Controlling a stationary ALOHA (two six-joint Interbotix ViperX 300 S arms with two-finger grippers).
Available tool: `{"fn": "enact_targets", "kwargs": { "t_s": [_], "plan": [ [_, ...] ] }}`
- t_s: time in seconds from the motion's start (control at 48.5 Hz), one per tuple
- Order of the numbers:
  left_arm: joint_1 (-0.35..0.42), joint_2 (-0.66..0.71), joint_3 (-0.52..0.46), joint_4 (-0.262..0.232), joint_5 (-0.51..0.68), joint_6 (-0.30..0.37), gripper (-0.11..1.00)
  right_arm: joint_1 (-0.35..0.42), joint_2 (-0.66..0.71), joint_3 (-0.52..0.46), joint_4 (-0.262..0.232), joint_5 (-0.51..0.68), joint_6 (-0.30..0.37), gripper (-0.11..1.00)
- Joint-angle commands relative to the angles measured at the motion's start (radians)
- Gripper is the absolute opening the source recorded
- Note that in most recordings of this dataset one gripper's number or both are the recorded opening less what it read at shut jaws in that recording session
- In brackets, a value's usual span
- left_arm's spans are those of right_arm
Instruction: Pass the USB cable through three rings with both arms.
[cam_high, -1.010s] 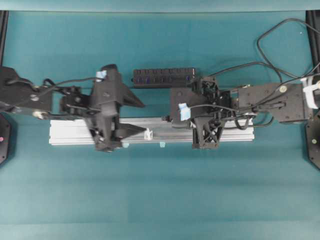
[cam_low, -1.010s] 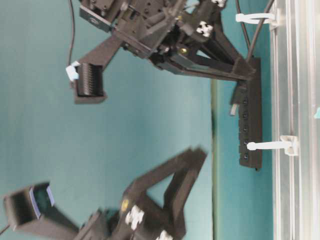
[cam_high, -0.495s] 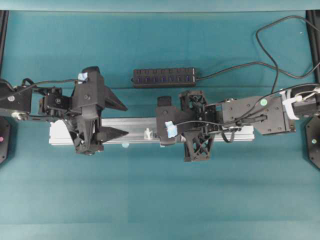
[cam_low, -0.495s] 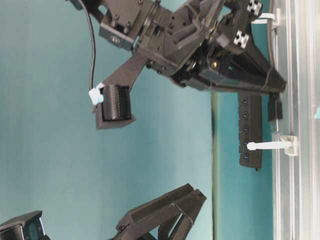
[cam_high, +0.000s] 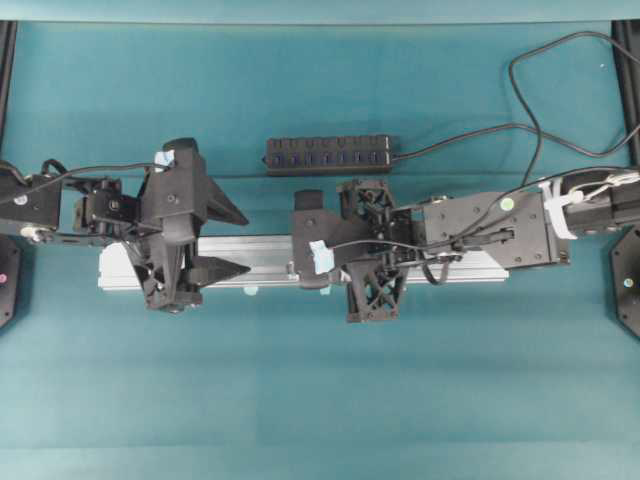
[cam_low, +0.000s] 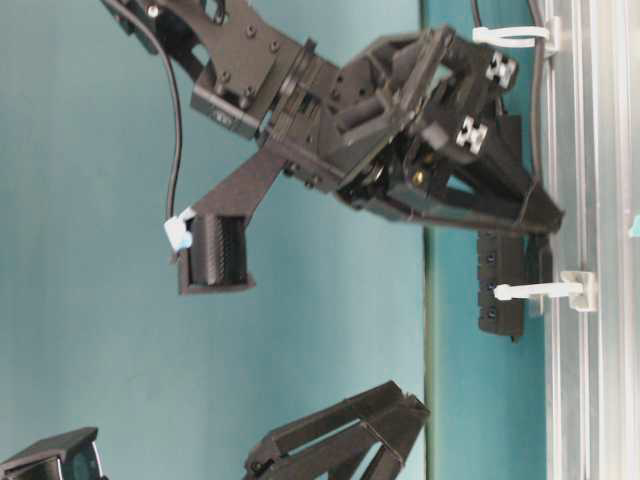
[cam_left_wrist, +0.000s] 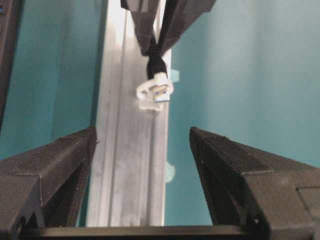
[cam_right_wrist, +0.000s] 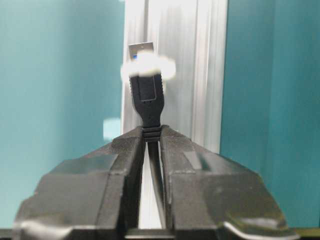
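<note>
USB plug (cam_right_wrist: 146, 92) lengthwise along rail (cam_right_wrist: 200, 60), tip in ring (cam_right_wrist: 148, 66)

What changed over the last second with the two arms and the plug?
The right gripper, shut on the USB cable, slid left along the rail and brought the plug into the middle ring. The left gripper drew back leftward and waits open. The hub stayed put.

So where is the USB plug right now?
In the right wrist view the USB plug sticks out ahead of the shut right claw, its metal tip poking through a white ring over the silver rail.
</note>
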Motion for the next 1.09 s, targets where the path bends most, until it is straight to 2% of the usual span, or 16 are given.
{"fn": "enact_targets", "kwargs": {
  "t_s": [0.0,0.515,0.783,1.072],
  "plan": [
    [-0.002,-0.009,-0.008,0.002,-0.003,-0.002,0.81,0.003,0.0,-0.025,0.008,-0.014,-0.005,-0.07],
    [-0.008,0.06,-0.017,0.002,-0.017,-0.011,0.8,-0.003,0.014,-0.034,0.12,-0.077,0.008,-0.07],
    [-0.028,0.146,0.0,0.002,-0.147,-0.144,0.8,-0.012,0.012,-0.034,0.135,-0.098,0.021,-0.07],
    [-0.028,0.238,-0.012,0.002,-0.204,-0.153,0.8,-0.012,0.015,-0.034,0.135,-0.101,0.032,-0.07]
  ]
}}
